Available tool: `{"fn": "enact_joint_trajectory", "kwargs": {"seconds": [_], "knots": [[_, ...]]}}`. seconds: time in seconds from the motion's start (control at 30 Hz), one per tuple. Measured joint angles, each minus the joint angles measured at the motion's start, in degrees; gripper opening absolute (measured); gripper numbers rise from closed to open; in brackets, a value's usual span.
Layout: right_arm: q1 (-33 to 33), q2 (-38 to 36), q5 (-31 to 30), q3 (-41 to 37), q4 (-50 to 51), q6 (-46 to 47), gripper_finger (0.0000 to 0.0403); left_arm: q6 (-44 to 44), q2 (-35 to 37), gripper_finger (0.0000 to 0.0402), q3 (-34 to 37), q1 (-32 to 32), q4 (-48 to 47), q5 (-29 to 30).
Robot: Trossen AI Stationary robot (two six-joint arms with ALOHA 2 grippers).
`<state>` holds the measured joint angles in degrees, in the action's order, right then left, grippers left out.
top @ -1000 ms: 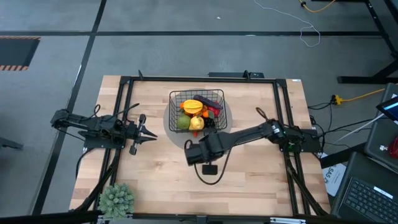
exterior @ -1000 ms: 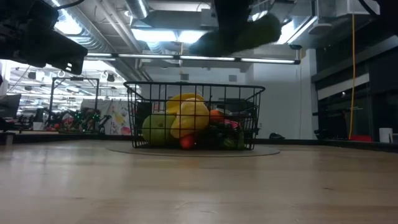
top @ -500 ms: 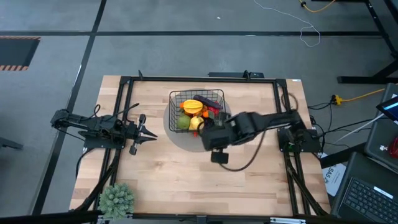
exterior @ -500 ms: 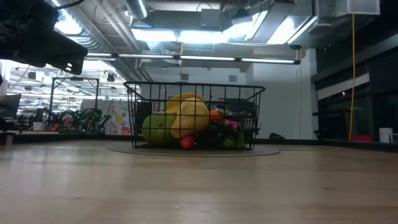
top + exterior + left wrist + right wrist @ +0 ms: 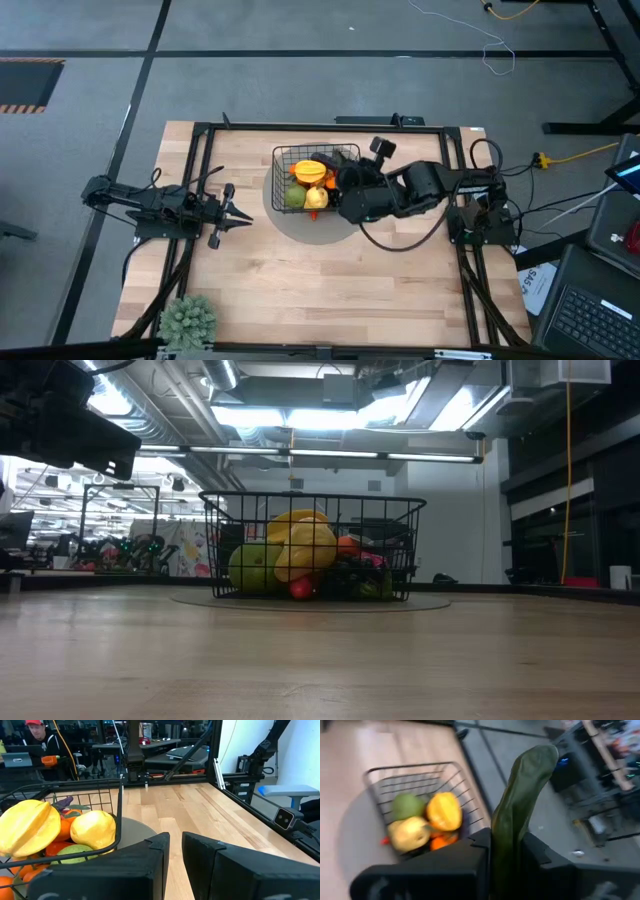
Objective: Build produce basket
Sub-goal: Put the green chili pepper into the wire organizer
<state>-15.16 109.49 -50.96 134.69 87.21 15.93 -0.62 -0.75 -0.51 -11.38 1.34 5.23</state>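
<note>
While the left gripper waits well to the left of the basket in the high view, the right gripper sits at the basket's right edge, so the right arm is the nearer one. Fingers not resolvable from this view. Produce is piled inside the basket; yellow, orange and green pieces are visible.

Low view: basket stands on the table, filled with produce. Only the left gripper enters this picture, at the upper left.

Left wrist view: left gripper has its fingers nearly together with a narrow gap, holding nothing. Basket lies ahead and to one side; star-shaped yellow piece and pear are inside.

Right wrist view: right gripper is pinching the cucumber between its fingers. Cucumber's long axis runs outward from the fingers, roughly in line with them. Basket lies ahead and off to the side of the cucumber's tip, not directly beneath it.

Judgement: the drop turns on carrying the cucumber sideways until it is over the basket opening, long axis aligned with the basket's longer side.
</note>
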Motion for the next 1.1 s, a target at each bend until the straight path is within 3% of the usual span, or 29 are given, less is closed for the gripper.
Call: {"fn": "enact_joint_trajectory", "kwargs": {"seconds": [0.17, 0.37, 0.47, 0.6, 0.8, 0.93, 1.1], "knots": [[4.8, -1.4, -2.0, 0.2, -3.1, -4.2, 0.0046, 0.0, 0.0, 0.0041, 0.0, 0.0, 0.0, 0.0], [11.7, -5.4, 0.2, 0.3, -8.1, -5.7, 0.0046, 0.0, 0.0, 0.0041, 0.0, 0.0, 0.0, 0.0], [14.8, -6.5, 8.2, 0.3, -11.6, -5.8, 0.0046, 0.0, 0.0, 0.0041, 0.0, 0.0, 0.0, 0.0], [17.8, -6.5, 23.4, 0.3, -15.7, -8.6, 0.0046, 0.0, 0.0, 0.0041, 0.0, 0.0, 0.0, 0.0], [19.0, -6.3, 43.2, 0.2, -30.6, -14.7, 0.0046, 0.0, 0.0, 0.0041, 0.0, 0.0, 0.0, 0.0], [19.0, -6.1, 48.8, 0.2, -35.8, -16.3, 0.0046, 0.0, 0.0, 0.0041, 0.0, 0.0, 0.0, 0.0], [19.0, -6.0, 49.1, -0.4, -35.3, -16.1, 0.0049, 0.0, 0.0, 0.0041, 0.0, 0.0, 0.0, 0.0]]}}
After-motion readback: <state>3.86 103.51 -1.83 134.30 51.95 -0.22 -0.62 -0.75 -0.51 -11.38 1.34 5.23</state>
